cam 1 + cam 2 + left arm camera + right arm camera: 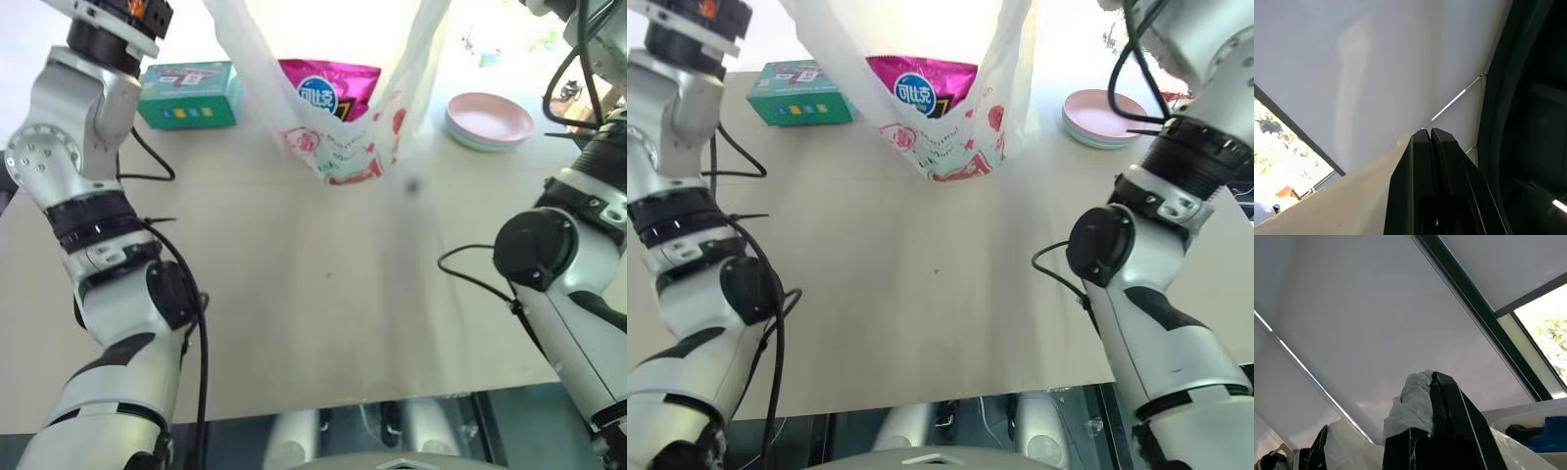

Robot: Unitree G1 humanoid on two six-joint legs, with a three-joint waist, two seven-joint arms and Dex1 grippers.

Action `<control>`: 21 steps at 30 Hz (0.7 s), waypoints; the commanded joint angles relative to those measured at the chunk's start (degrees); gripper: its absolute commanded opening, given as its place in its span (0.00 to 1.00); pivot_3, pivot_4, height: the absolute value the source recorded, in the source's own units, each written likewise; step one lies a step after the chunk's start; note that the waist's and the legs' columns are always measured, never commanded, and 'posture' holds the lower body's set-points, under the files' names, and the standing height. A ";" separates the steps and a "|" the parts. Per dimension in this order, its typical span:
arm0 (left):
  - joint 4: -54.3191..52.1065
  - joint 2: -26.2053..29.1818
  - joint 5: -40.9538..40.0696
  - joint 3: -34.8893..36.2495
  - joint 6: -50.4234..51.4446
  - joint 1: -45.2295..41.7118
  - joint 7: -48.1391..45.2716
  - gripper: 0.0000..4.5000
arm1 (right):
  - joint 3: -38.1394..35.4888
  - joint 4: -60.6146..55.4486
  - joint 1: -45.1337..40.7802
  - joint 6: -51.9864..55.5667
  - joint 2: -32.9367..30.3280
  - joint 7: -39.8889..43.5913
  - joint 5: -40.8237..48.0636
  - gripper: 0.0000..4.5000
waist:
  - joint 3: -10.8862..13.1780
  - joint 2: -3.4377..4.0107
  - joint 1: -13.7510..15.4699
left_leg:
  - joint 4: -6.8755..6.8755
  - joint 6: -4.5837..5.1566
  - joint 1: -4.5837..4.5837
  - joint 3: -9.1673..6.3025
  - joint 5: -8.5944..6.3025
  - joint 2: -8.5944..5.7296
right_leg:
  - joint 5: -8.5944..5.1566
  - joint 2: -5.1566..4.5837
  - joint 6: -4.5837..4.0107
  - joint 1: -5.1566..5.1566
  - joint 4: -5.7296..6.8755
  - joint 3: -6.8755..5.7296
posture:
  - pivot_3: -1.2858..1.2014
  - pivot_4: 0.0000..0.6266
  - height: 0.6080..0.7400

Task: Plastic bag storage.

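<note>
The plastic bag, thin translucent white with red printed marks, hangs in a V above the table, and its two sides run up out of the top of the eye views. In the right wrist view my right gripper is shut on a bunched white fold of the bag. In the left wrist view my left gripper is shut too, with a pale sheet of the bag trailing from its tips. Both arms are raised high on either side of the bag.
A shiny pink snack packet shows between the bag's sides, its lower edge behind the film; I cannot tell whether it is inside. A teal box lies at the far left, stacked pink plates at the far right. The beige table stretches to its near edge.
</note>
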 commanded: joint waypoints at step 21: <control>-40.43 7.23 3.52 -11.17 19.04 44.08 -16.93 0.30 | 9.06 -29.03 27.26 9.49 -3.22 -9.30 11.92 0.00 | -0.01 0.03 -0.75 | -0.14 -0.04 0.09 0.45 0.01 0.20 | 0.00 -0.03 0.00 -0.30 0.21 0.38 | 0.52 0.24 1.00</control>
